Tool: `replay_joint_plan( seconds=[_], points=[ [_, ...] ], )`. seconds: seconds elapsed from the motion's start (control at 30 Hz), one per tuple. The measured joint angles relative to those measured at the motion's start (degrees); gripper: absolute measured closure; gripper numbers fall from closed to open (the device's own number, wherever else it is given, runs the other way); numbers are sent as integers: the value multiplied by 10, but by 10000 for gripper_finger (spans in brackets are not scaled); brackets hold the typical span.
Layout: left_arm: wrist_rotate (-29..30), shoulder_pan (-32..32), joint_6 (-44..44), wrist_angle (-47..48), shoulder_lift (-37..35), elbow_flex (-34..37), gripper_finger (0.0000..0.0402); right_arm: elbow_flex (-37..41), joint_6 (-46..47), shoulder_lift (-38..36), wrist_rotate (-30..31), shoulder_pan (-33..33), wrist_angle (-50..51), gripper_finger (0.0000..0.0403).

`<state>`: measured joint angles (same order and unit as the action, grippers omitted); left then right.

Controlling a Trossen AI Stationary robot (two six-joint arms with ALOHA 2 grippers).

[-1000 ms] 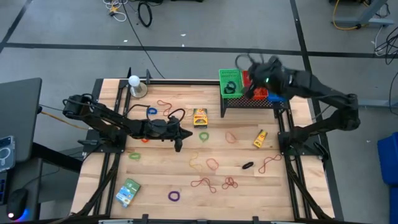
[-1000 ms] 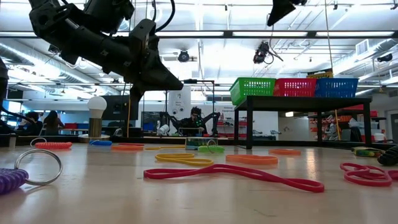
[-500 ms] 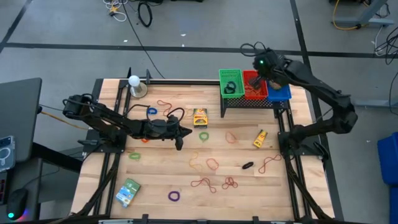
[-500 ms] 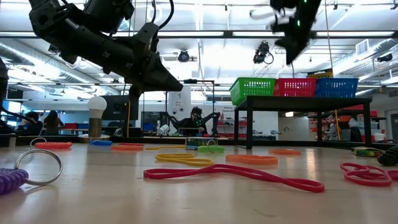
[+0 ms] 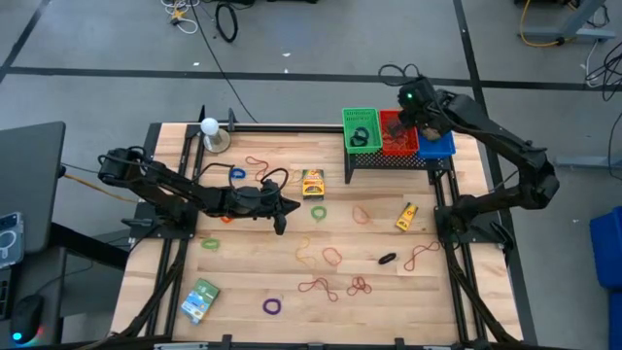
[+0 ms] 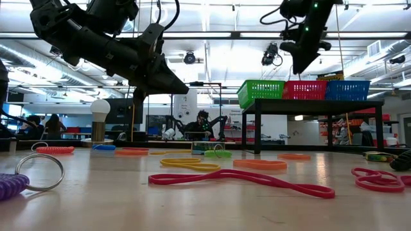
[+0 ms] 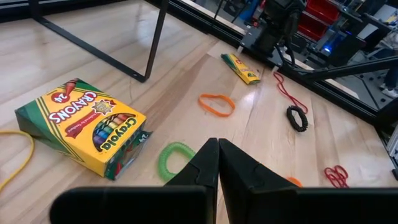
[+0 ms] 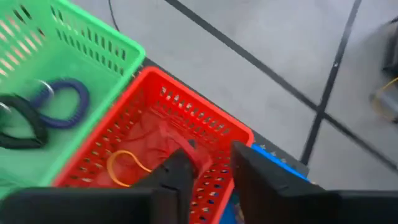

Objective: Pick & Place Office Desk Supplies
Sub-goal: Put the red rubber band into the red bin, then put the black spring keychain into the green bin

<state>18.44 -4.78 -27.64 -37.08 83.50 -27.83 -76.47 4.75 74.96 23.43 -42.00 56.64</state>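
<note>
Supplies lie scattered across the wooden table (image 5: pixel 243 292). At the left side, the left gripper (image 5: pixel 279 226) hangs low over the boards with its fingers pressed together and nothing between them; its wrist view shows the crayon box (image 7: pixel 81 127) close by, a green coil ring (image 7: pixel 176 159) just ahead of the fingertips and an orange band (image 7: pixel 216 104) farther on. Toward the middle and right, red bands (image 5: pixel 335 288), a purple ring (image 5: pixel 272 306), a black ring (image 5: pixel 387 260) and the small yellow pack (image 5: pixel 406 216) rest on the wood, well apart from each other.

Farther right, on the raised rack, the right gripper (image 8: pixel 211 163) hovers over the red basket (image 8: pixel 186 124), which sits between the green basket (image 5: pixel 360 129) and the blue basket (image 5: pixel 437 144). Its fingers stand partly apart with nothing gripped (a drop seems the step in hand). Red bands and an orange one already lie inside. To do this well, the fingers should spread fully while centred over the red basket, then rise straight up so nothing snags the mesh wall.
</note>
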Motion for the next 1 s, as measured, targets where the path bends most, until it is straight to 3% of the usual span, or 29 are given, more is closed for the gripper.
replay_joint_plan(
  seconds=[0.37,0.77,1.0],
  points=[
    [0,0,-12,0,0,0,385,-28,162,0,-104,-10,66,197],
    [-6,0,-30,0,0,0,385,-28,231,0,-95,-33,89,111],
    [-7,-1,-63,0,0,0,385,-28,151,-42,-50,-10,54,92]
  ],
)
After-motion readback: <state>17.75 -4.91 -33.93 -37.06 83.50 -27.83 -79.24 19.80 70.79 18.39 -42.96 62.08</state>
